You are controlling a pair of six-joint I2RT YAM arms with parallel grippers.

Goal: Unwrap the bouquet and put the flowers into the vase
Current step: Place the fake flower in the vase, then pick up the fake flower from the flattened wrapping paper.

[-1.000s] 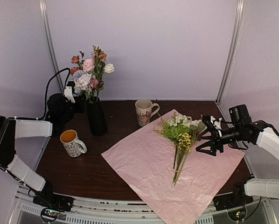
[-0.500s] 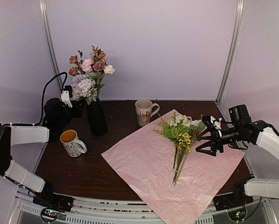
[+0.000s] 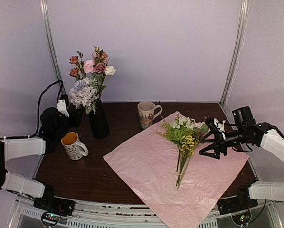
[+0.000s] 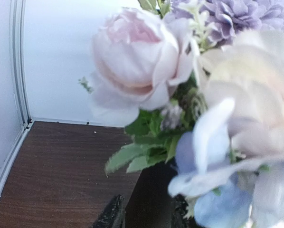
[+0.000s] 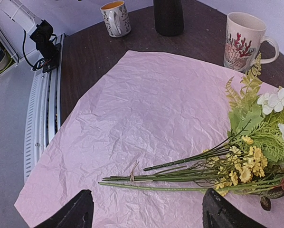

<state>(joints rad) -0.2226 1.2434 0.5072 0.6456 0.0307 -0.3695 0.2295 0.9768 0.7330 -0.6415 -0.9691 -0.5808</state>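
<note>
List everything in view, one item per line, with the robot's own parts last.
table: one, dark brown wood, under everything
paper sheet: one, crinkled lilac-pink, spread flat centre-right, near corner over the table edge
flowers on the paper: one bunch, white and yellow blooms with green stems, lying on the sheet's right part
vase: one, matte black, standing back left
flowers in the vase: one cluster, pink, white, orange-red, lavender
cream mug: one, red pattern, behind the sheet
orange-lined mug: one, speckled white, front-left of the vase
left gripper: one, black, open, just left of the vase
right gripper: one, black, open, beside the bunch on the sheet
</note>
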